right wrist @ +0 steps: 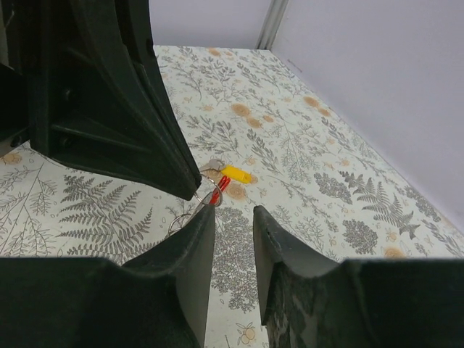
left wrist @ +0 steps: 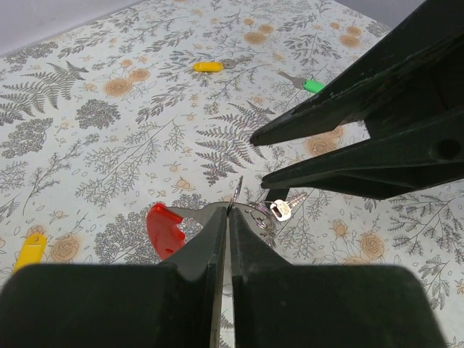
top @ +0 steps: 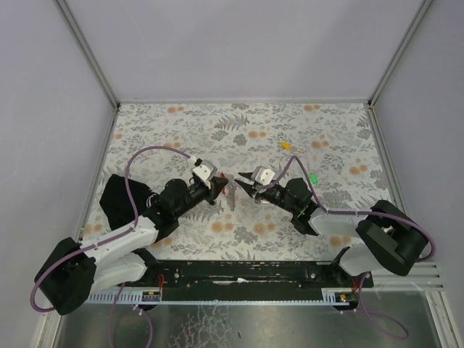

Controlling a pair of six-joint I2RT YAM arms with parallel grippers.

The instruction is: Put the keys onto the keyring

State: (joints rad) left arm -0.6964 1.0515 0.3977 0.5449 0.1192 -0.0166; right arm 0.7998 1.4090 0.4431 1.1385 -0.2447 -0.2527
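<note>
My left gripper (top: 221, 185) is shut on the keyring; in the left wrist view its fingertips (left wrist: 221, 217) pinch the thin metal edge. The keyring's red loop (left wrist: 163, 228) sticks out to the left, and wire rings with a small silver key (left wrist: 280, 210) hang to the right. A small dark piece just above that key may be a black key head. My right gripper (top: 243, 180) faces it, open and empty, its left fingertip (right wrist: 203, 217) almost touching the ring and red loop (right wrist: 221, 185). A yellow key (top: 286, 145) and a green key (top: 314, 177) lie on the cloth.
The floral tablecloth (top: 326, 138) is walled on three sides by grey panels. A second yellow key (left wrist: 29, 250) lies left of the left gripper and also shows in the right wrist view (right wrist: 236, 174). The two grippers' tips nearly meet at the table's middle.
</note>
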